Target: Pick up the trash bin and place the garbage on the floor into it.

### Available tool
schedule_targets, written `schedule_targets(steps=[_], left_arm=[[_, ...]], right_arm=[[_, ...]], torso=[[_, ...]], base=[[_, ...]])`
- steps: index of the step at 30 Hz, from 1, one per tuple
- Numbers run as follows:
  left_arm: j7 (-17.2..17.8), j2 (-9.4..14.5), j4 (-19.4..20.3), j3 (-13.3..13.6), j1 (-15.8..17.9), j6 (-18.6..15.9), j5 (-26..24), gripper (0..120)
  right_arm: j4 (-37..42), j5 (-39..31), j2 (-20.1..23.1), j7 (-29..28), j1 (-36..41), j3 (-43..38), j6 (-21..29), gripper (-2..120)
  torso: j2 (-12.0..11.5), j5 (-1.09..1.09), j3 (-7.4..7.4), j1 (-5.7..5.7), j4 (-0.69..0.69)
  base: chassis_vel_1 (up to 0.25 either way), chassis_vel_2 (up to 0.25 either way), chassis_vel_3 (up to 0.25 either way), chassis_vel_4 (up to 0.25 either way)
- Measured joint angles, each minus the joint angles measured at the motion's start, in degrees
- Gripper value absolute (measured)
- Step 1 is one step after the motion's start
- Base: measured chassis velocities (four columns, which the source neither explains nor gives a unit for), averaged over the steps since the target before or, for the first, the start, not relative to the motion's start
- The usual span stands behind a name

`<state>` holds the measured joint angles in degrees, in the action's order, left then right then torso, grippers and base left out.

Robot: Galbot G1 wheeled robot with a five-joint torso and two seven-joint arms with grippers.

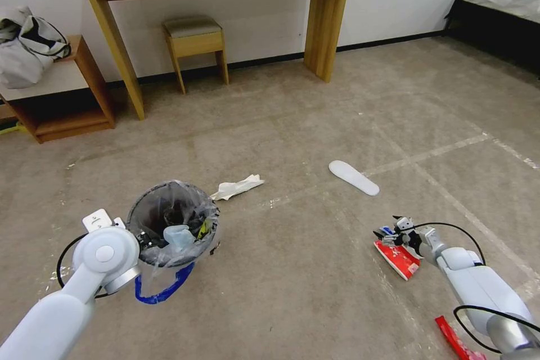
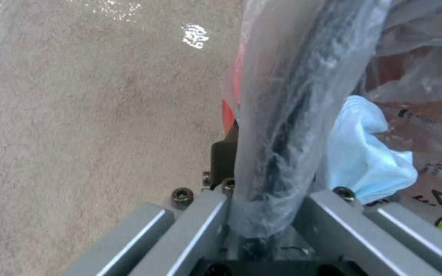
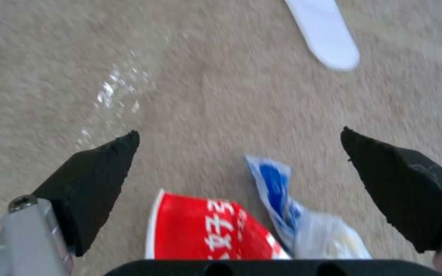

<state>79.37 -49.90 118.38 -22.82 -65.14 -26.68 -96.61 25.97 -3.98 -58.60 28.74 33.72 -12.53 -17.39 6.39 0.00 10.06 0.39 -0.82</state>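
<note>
Trash bin (image 1: pixel 171 225) sits near left, rim clamped by left gripper (image 2: pixel 262 214). Right gripper (image 3: pixel 241 172), jaws spread wide, hovers directly over red packet (image 3: pixel 205 230) and blue-white wrapper (image 3: pixel 292 214) on floor (image 1: pixel 315 270), near right.

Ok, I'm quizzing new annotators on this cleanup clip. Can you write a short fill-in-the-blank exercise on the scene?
1. The left gripper is clamped on the rim of the ____.
2. The right gripper hovers with its fingers ____ above a red-and-white packet.
3. A pale-blue face mask lies inside the ____.

Missing words: trash bin; open; trash bin.
</note>
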Motion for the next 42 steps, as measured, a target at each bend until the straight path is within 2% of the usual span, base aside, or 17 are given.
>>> schedule_targets(steps=[18,28,42], left_arm=[[0.8,0.4,1.3,-0.2,-0.6,0.2,-0.1,0],[1.1,1.1,2.2,-0.5,-1.3,0.3,-0.2,0],[1.5,0.8,2.8,-0.3,-1.4,0.4,-0.1,0]], right_arm=[[-1.8,-1.5,0.5,-3.0,1.0,-0.1,5.4,100],[-2.2,-1.8,0.4,-3.1,2.1,-0.2,7.1,100],[-4.0,-1.8,-0.5,-4.6,1.9,-0.2,8.2,100]], torso=[[0.0,0.01,0.00,0.00,0.00],[0.0,0.00,0.00,0.00,0.00],[0.0,0.00,0.00,0.00,0.00]], base=[[0.000,0.000,0.000,0.000],[0.000,0.000,0.000,0.000],[0.000,0.000,0.000,0.000]])
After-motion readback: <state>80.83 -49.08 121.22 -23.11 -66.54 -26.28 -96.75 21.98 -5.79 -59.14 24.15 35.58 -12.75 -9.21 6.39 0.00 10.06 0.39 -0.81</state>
